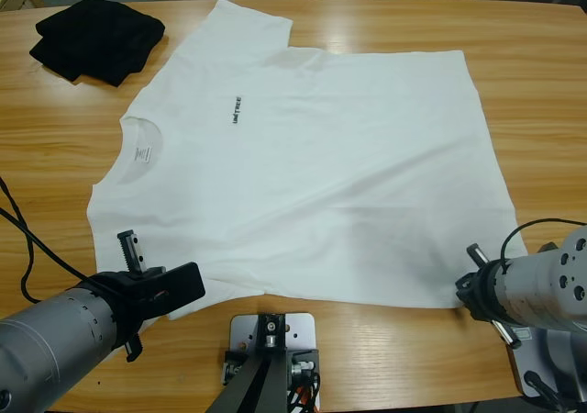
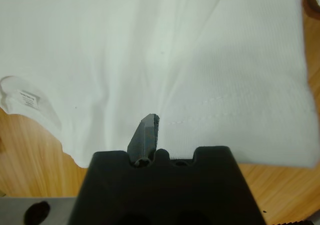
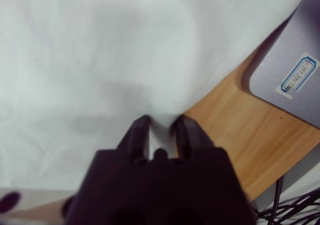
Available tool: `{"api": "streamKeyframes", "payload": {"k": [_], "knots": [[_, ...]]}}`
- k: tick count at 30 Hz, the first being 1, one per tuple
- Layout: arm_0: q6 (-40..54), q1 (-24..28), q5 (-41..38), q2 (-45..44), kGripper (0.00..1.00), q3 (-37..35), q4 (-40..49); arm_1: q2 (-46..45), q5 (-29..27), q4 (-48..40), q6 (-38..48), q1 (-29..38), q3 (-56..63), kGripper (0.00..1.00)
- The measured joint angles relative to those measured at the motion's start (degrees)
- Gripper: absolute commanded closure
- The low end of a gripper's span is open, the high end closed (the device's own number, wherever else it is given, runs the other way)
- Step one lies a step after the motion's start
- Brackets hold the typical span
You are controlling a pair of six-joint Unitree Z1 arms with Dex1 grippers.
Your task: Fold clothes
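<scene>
The white T-shirt [image 1: 321,165] lies spread flat across the middle of the wooden table [image 1: 532,73], its collar and neck label [image 1: 140,152] pointing toward nine o'clock in the high view, its hem toward three o'clock, and the small dark chest lettering [image 1: 239,112] sitting just above centre. One sleeve reaches toward twelve o'clock, the other lies at about seven o'clock. The black garment [image 1: 96,37] rests bunched in a loose heap at the table's ten o'clock corner, just apart from the shirt's upper sleeve. The left gripper [image 1: 151,280] comes in from the seven o'clock corner and sits at the edge of the lower sleeve; in the left wrist view only one serrated finger [image 2: 146,137] stands up over the sleeve hem, so I cannot tell whether its jaws are spread or closed on cloth. The right gripper [image 3: 159,132] enters from four o'clock at the shirt's lower hem corner; its wrist view shows both jaws drawn close together with a thin fold of white cloth pinched between them, bare wood showing beside.
</scene>
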Motion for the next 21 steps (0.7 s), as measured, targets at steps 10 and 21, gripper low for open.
{"api": "streamKeyframes", "payload": {"k": [10, 21], "knots": [[0.05, 0.37, 0.0, 0.0, 1.0, 0.0, 0.0, 1.6, 0.44, 7.6, -7.04, 0.0, -2.0, 1.0], [9.59, 7.84, 0.0, -1.67, 1.0, -3.93, 0.0, 3.12, -3.06, 14.66, -29.02, -7.56, -11.38, 1.0]]}}
